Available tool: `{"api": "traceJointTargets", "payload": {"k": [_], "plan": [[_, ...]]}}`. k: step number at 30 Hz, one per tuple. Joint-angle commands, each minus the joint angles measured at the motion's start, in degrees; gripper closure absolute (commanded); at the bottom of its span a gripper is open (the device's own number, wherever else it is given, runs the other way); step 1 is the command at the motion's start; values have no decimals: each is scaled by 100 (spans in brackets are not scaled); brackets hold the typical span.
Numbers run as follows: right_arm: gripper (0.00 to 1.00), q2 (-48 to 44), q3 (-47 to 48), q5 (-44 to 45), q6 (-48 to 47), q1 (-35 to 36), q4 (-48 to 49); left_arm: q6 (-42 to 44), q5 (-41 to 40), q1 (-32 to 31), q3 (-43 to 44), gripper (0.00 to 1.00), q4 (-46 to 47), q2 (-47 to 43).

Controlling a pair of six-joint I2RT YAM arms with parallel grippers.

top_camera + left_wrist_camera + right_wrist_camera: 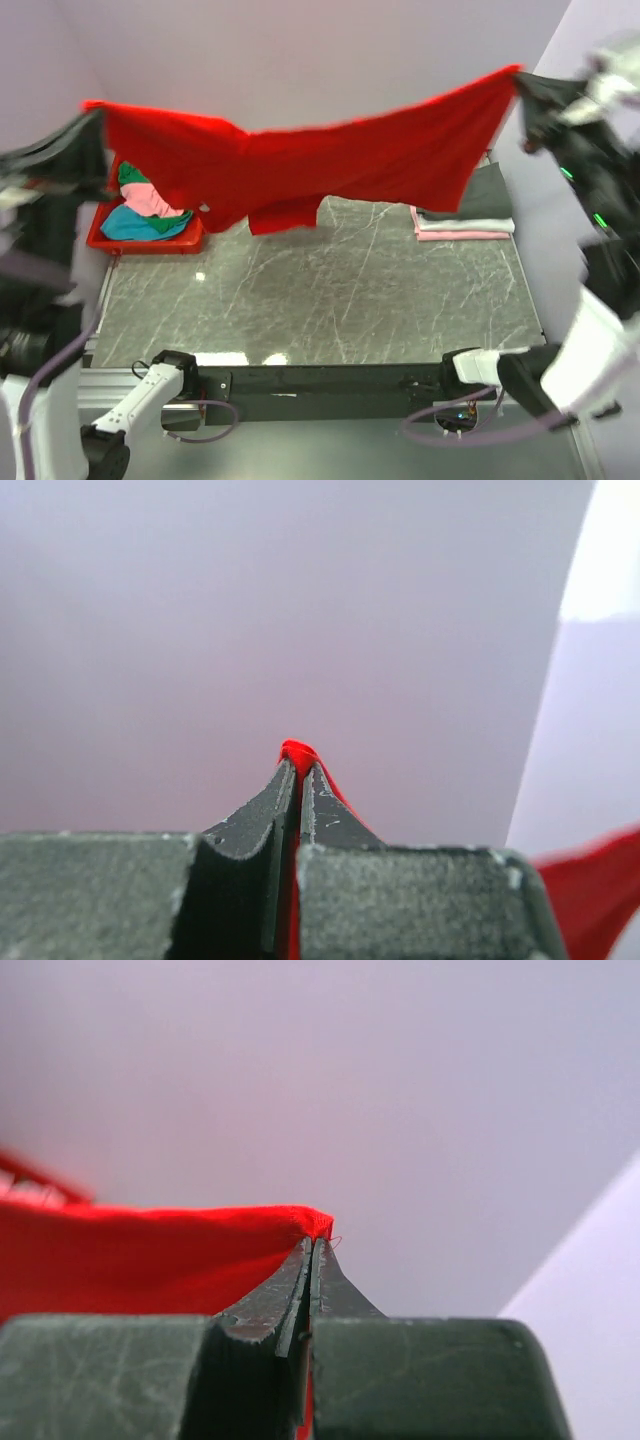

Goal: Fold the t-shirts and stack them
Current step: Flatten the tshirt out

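**Top external view.** A large, soft-cloth, bright red t-shirt (330,160) hangs in the air above the grey, white-veined, marble-pattern bench (330,300). It is stretched between the two arms and sags in the middle, with loose folds drooping below. The left claw (95,115) has its left end and the right claw (520,75) its right end; both are blurred. At the far left of the bench, a rigid red plastic bin (150,245) holds crumpled tees (140,222) in teal, pink and green. At the far right lies a flat stack of folded tees (465,222), dark grey over white and pink.

**Left wrist view.** The dark, scuffed fingers of the left claw (298,770) are pressed together. A thin ridge of the red t-shirt (297,750) is pinched at the tips.

**Right wrist view.** The right claw (312,1245) is likewise closed on a corner of the red t-shirt (150,1260). The cloth runs off leftward as a smooth, taut band.
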Motion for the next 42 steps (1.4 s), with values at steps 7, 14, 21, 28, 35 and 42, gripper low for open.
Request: {"api": "traceJointTargets", "payload": {"k": [7,14,21,28,35,42], "plan": [[100,-1094,256,982,-71,-24,1021,-331,678,13,1246,99,600,-345],[100,-1165,-568,1036,-116,-24,898,-314,705,13,940,99,493,-222],[100,-1244,-2676,922,-98,-33,1363,-226,626,13,-1080,100,967,-29],[100,-955,-5639,422,121,-349,2970,-139,653,30,-3006,100,2039,1121],[100,1457,-6055,-265,86,-323,3753,-50,872,320,-2308,100,2471,4271],[100,3176,-4930,-54,113,-323,3745,-200,1074,584,-322,100,1762,6474]]}}
